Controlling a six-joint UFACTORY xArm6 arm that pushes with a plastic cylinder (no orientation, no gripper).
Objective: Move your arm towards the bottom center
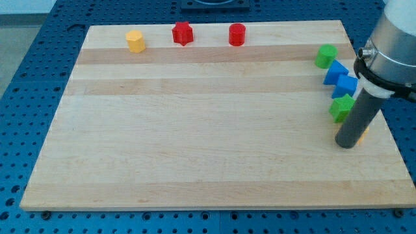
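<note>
My tip (346,144) rests on the wooden board (195,130) at the view's right edge, just below a green block (340,107). A sliver of a yellow or orange block (365,131) shows behind the rod. Above the green block lie a blue cube (347,86), a blue triangular block (335,71) and a green cylinder (325,56) in a column. Along the view's top stand a yellow hexagonal block (135,41), a red star block (183,33) and a red cylinder (237,34).
The board lies on a blue perforated table (39,78). The arm's grey body (393,45) hangs over the board's right edge.
</note>
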